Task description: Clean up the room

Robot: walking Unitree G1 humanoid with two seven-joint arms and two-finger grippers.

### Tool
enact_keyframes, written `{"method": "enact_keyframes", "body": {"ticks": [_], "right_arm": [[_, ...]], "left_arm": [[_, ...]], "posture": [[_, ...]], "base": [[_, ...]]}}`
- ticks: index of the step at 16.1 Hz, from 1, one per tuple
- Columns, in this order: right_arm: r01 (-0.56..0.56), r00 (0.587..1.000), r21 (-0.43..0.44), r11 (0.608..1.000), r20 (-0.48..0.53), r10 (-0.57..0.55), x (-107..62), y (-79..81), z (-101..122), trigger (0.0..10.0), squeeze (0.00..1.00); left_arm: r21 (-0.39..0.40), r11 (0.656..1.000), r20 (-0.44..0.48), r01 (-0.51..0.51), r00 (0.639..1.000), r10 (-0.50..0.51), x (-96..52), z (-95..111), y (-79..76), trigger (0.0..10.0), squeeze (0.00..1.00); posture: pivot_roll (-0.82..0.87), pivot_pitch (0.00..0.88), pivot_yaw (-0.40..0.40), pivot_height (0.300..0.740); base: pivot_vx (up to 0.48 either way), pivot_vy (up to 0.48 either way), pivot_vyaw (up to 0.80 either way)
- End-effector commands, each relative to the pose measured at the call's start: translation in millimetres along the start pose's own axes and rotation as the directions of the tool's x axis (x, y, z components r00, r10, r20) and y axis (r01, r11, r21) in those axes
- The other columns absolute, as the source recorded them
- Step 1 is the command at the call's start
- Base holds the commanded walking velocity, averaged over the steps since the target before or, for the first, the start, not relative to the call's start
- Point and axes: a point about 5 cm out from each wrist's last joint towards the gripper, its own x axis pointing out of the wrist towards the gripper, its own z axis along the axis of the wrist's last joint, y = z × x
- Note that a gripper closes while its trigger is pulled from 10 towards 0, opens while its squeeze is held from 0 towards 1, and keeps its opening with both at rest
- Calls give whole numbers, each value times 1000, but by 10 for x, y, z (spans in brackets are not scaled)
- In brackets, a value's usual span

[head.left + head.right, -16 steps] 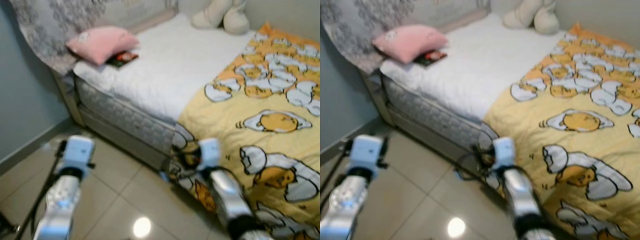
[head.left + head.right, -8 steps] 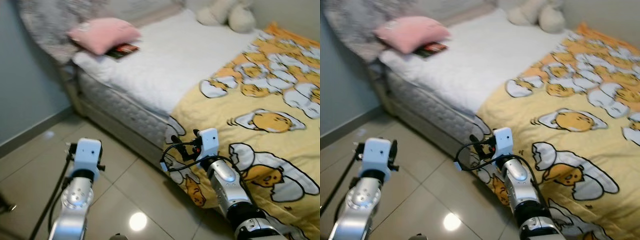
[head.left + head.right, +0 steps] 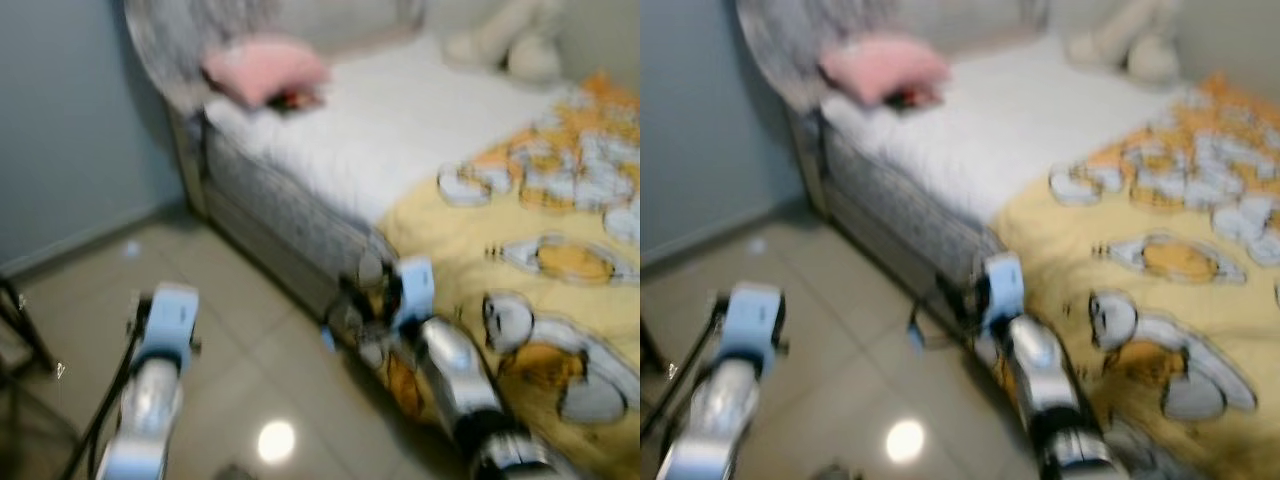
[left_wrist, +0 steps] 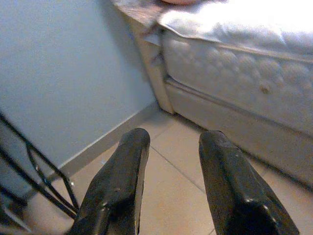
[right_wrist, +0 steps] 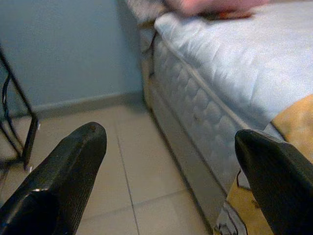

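A bed stands before me with a white mattress (image 3: 400, 130) and a yellow egg-patterned blanket (image 3: 560, 250) hanging over its near side. A pink pillow (image 3: 265, 70) lies at the head end, with a dark red book (image 3: 292, 98) tucked by it. A pale plush toy (image 3: 500, 45) sits at the back. My left gripper (image 4: 173, 147) is open over the tiled floor, pointing at the bed's corner. My right gripper (image 5: 171, 137) is wide open beside the mattress edge, holding nothing. Both eye views are blurred.
A blue-grey wall (image 3: 70, 120) runs along the left, meeting the beige tiled floor (image 3: 250, 300). A thin black metal stand (image 3: 20, 330) is at the far left, near the wall. A patterned headboard (image 3: 170, 40) rises behind the pillow.
The whole picture has shifted right and blurred, so the camera has turned left; more wall and the black stand have come into sight. Both arms have moved, the left gripper lower.
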Motion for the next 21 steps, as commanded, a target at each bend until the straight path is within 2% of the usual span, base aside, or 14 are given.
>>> {"method": "enact_keyframes", "body": {"ticks": [1, 2, 6, 8, 11, 13, 17, 20, 21], "right_arm": [[-9, 1000, 3, 1000, 1, 9, -11, -13, 1, 10000, 0], [-17, 1000, 0, 1000, -5, 17, -13, 3, -12, 10000, 0], [-28, 997, -62, 998, -70, 23, 3, 28, -70, 10000, 0], [-25, 999, -15, 1000, -33, 24, 0, -10, -26, 10000, 0], [-9, 999, -7, 1000, -38, 9, -20, -64, -31, 10000, 0], [-21, 999, -7, 1000, -45, 21, -20, -50, -46, 10000, 0], [-55, 997, -10, 998, -57, 54, 3, 7, -63, 10000, 0], [-51, 997, -7, 999, -56, 50, 18, -13, -40, 10000, 0], [-53, 997, -8, 999, -55, 52, 20, -17, -35, 10000, 0]], "left_arm": [[-77, 997, -19, -2, 1000, 1, -12, 9, -33, 10000, 0], [-107, 994, -39, -30, 999, 26, 1, 3, -12, 10000, 0], [-108, 992, -40, -62, 998, 58, 30, 18, -29, 10000, 0], [-104, 993, 7, -54, 998, 55, 21, 46, -42, 10000, 0], [-79, 995, -21, -67, 998, 65, -28, -60, -20, 10000, 0], [-147, 989, -4, -34, 999, 33, -76, -53, -42, 10000, 0], [-121, 990, -43, -76, 997, 71, -96, -109, -26, 10000, 0], [-52, 997, -24, -52, 998, 51, -121, -136, 26, 10000, 0], [-58, 997, -40, -48, 998, 46, -124, -165, 48, 10000, 0]], "posture": [[121, 0, -55, 740], [120, 0, -54, 740], [119, 0, -51, 740], [121, 0, -54, 740], [133, 0, -63, 740], [141, 0, -65, 740], [159, 0, -75, 740], [168, 0, -84, 740], [170, 0, -83, 740]], "base": [[480, 0, 400], [480, 0, 400], [480, 0, 103], [0, 0, 581], [0, 0, 479], [195, -139, 453], [388, -277, 447], [390, -274, 448], [371, -296, 450]]}}
